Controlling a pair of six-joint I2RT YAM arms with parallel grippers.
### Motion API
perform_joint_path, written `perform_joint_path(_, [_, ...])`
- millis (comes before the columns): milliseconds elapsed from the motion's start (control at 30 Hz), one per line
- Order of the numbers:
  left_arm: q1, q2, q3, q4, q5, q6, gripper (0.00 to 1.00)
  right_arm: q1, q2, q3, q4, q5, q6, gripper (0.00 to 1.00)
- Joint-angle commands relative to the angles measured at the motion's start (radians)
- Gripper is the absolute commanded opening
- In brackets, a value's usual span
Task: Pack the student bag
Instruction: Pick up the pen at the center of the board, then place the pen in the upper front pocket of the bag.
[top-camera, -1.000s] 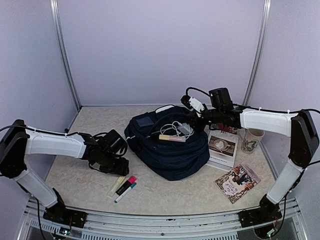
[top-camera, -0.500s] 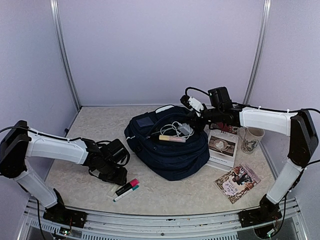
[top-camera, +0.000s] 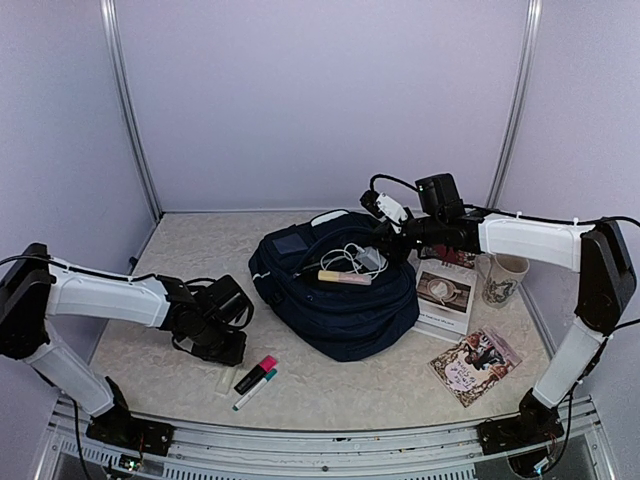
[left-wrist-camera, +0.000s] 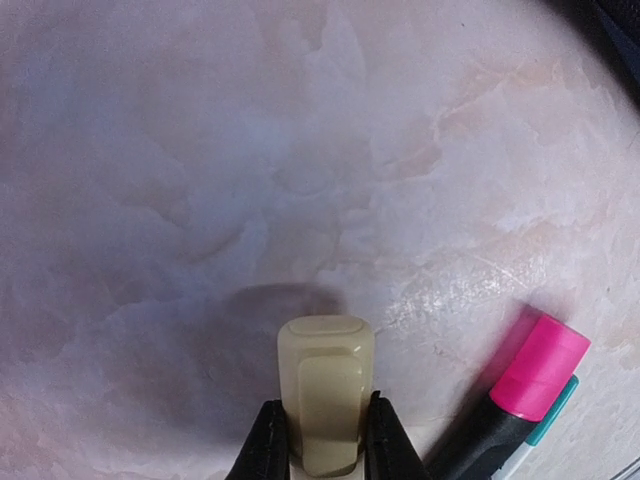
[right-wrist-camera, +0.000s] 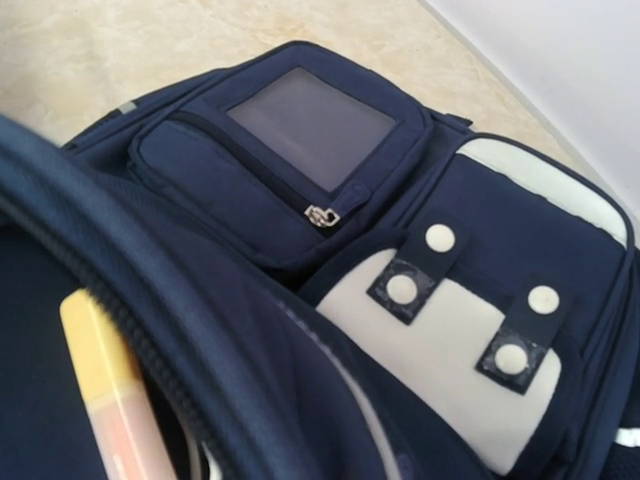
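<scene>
The student bag (top-camera: 340, 310) lies open at mid-table, navy with pale patches (right-wrist-camera: 450, 340); a yellow-pink highlighter (top-camera: 344, 276) and a white cable (top-camera: 362, 256) lie in its mouth. My right gripper (top-camera: 387, 240) is at the bag's upper right rim, shut on the fabric; its fingers are hidden in the right wrist view. Left of the bag, my left gripper (left-wrist-camera: 327, 445) is down at the tabletop, shut on a cream marker (left-wrist-camera: 325, 385). A pink-capped marker (left-wrist-camera: 538, 368) and a teal-capped one (top-camera: 255, 388) lie just right of it.
Right of the bag lie a white book (top-camera: 444, 293) and a patterned book (top-camera: 476, 365), with a mug (top-camera: 503, 280) behind them. Booth walls close in the back and sides.
The left gripper's jaws have closed onto the cream marker, and the hand has shifted slightly left and toward the front edge. The right arm has held still.
</scene>
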Motion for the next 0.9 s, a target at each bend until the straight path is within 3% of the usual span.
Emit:
perform_joint_path(0, [0.01,-0.077,0.032,-0.031,-0.075,0.023,0.12,0.001,-0.011,0.034,0.013,-0.004,0.027,0.0])
perform_joint_path(100, [-0.004,-0.128,0.096,-0.037,-0.142,0.052,0.1,0.001,-0.017,0.033,0.011,0.001,0.032,0.0])
perform_joint_path(267, [-0.143,-0.153,0.292,0.002,-0.433,0.164,0.08,-0.005,-0.017,0.049,0.023,-0.027,0.072,0.0])
perform_joint_path(400, [-0.263,-0.124,0.383,0.273,-0.345,0.463,0.13,-0.005,0.002,0.074,0.024,-0.063,0.093,0.0])
perform_joint_path(567, [-0.259,0.037,0.472,0.59,-0.233,0.706,0.13,-0.005,0.019,0.096,0.013,-0.08,0.116,0.0])
perform_joint_path(867, [-0.193,0.395,0.713,0.699,-0.337,1.003,0.1,-0.005,-0.01,0.086,0.018,-0.109,0.147,0.0])
